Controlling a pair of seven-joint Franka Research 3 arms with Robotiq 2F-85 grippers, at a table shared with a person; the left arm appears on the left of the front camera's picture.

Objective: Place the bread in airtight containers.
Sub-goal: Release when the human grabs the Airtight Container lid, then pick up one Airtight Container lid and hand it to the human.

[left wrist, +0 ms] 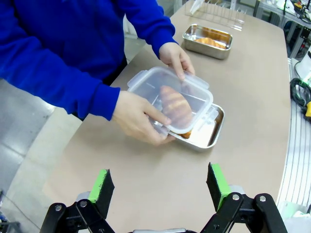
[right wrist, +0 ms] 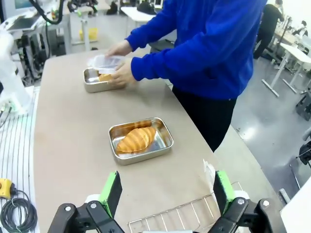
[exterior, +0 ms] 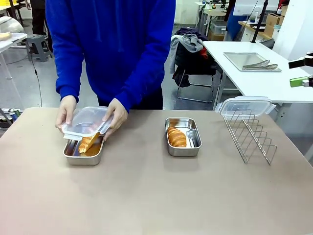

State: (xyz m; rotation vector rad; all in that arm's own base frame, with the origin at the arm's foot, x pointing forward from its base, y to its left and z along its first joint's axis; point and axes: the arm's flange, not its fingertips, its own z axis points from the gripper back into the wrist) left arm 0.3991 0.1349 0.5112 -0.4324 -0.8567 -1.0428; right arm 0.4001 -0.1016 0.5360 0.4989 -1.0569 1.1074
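Front: person's hands (exterior: pixel 115 115) lowering a clear lid (exterior: pixel 86 120) over the left steel container (exterior: pixel 83 152), croissant (exterior: pixel 88 142) inside, long axis diagonal.

Left wrist: left gripper (left wrist: pixel 160 187) spread wide, empty, well short of that container.

Right wrist: right gripper (right wrist: pixel 167 191) likewise released; second croissant (right wrist: pixel 136 139) in open right container (right wrist: pixel 141 141), just beyond.

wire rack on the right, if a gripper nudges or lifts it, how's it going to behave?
The wire rack is thin bare metal rod, so probably stiff and light for its size. A nudge would likely slide it across the smooth table rather than tip it, since its base looks broad. The thin rods may slip between fingers.
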